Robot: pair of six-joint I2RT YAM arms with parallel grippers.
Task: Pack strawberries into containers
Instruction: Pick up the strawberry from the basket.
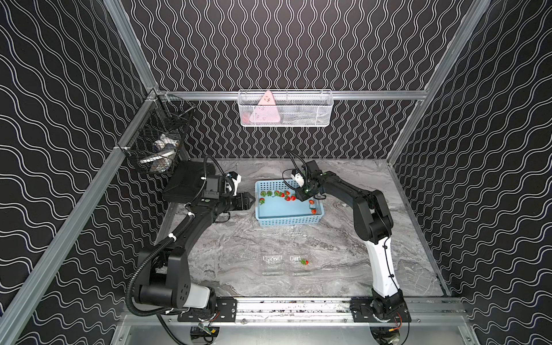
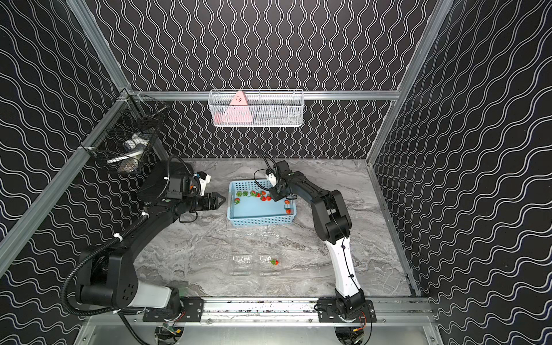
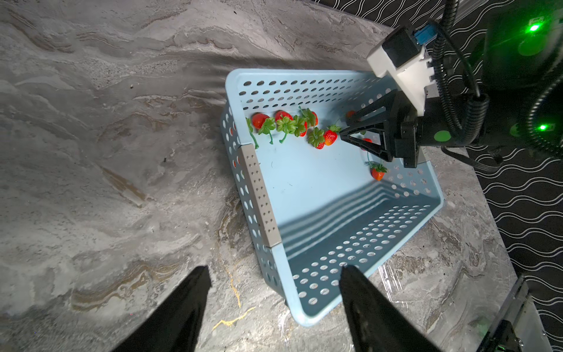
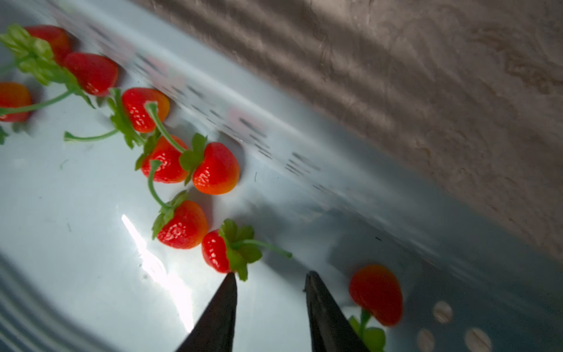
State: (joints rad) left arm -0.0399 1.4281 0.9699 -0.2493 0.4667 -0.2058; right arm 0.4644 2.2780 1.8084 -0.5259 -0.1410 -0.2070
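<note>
Several strawberries [image 1: 280, 194] lie in a row along the far wall of the light-blue basket [image 1: 288, 221], and two more sit by its right wall. One strawberry [image 1: 304, 262] rests in the right of two clear containers [image 1: 299, 265], next to the other container [image 1: 271, 264] near the table's front. My right gripper [image 4: 270, 274] is down inside the basket, open, with nothing between its fingers. One fingertip almost touches a strawberry [image 4: 216, 251], and another berry [image 4: 376, 294] lies outside the other finger. My left gripper [image 3: 275, 268] hangs open just left of the basket, holding nothing.
A white mesh basket [image 1: 285, 109] hangs on the back wall and a black wire basket [image 1: 158, 140] at the left corner. Some faint clear plastic [image 1: 283, 233] lies just in front of the blue basket. The marble tabletop [image 1: 239, 254] spreads around the containers.
</note>
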